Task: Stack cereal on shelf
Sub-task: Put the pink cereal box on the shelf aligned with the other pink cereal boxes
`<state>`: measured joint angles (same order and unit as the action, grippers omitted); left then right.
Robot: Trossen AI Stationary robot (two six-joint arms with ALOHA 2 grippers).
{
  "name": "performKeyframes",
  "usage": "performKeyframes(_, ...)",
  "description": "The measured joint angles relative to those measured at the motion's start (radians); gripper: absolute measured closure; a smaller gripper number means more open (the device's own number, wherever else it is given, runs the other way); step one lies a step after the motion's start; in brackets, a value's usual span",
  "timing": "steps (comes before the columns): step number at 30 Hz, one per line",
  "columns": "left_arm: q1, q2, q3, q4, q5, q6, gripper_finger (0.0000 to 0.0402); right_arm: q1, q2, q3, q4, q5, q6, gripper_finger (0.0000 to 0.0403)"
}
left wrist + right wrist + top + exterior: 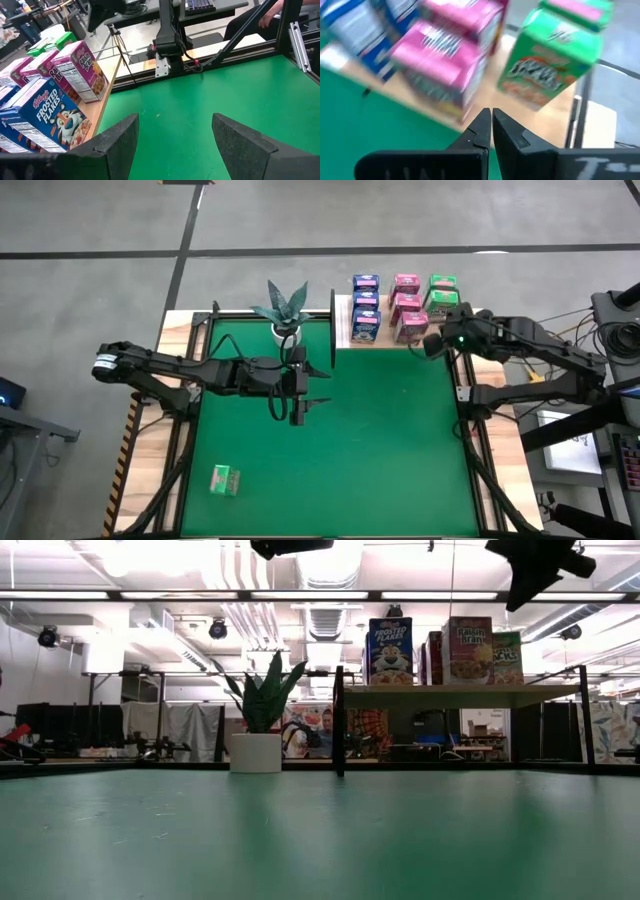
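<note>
Over the middle of the green mat [330, 450], the left gripper [303, 387] hangs with its two dark fingers [117, 142] spread wide and nothing between them; its arm reaches in from the left edge of the table. Just behind it stands a potted plant [284, 308]. At the far right corner, the right gripper [436, 340] hovers with its fingertips pressed together and empty, just off the front edge of the shelf [345, 320]. On the shelf stand eight cereal boxes in three columns: blue boxes [365, 305], pink boxes [406, 305], and two green boxes [443, 290]. The ninth, a green box [226, 479], lies flat on the mat near its front left corner, well apart from both grippers. By appearance, each carton is light, stiff-walled cardboard, with smooth printed faces that may slip under a weak pinch and dent under a hard one. The lone box is probably best taken across its narrow width, near its middle, so that it stays level when carried to the open place in the green column.
</note>
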<state>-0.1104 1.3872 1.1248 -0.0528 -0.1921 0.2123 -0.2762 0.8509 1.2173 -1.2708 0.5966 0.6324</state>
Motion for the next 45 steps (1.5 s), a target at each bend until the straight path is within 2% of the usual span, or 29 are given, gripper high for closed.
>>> performKeyframes(6, 0.000, 0.000, 0.000, 0.000, 0.000, -0.005, 0.0167, -0.114, 0.024, 0.000, 0.094, 0.006, -0.043, 0.0394)
performKeyframes(11, 0.000, 0.000, 0.000, 0.000, 0.000, -0.007, 0.0167, -0.165, 0.057, -0.001, 0.107, 0.006, -0.067, 0.0394)
performKeyframes(24, 0.000, 0.000, 0.000, 0.000, 0.000, -0.007, 0.0167, -0.165, 0.147, -0.002, 0.126, 0.002, -0.079, 0.0394)
performKeyframes(45, 0.000, 0.000, 0.000, 0.000, 0.000, -0.008, 0.0167, -0.165, 0.154, -0.002, 0.203, -0.056, -0.109, 0.0394)
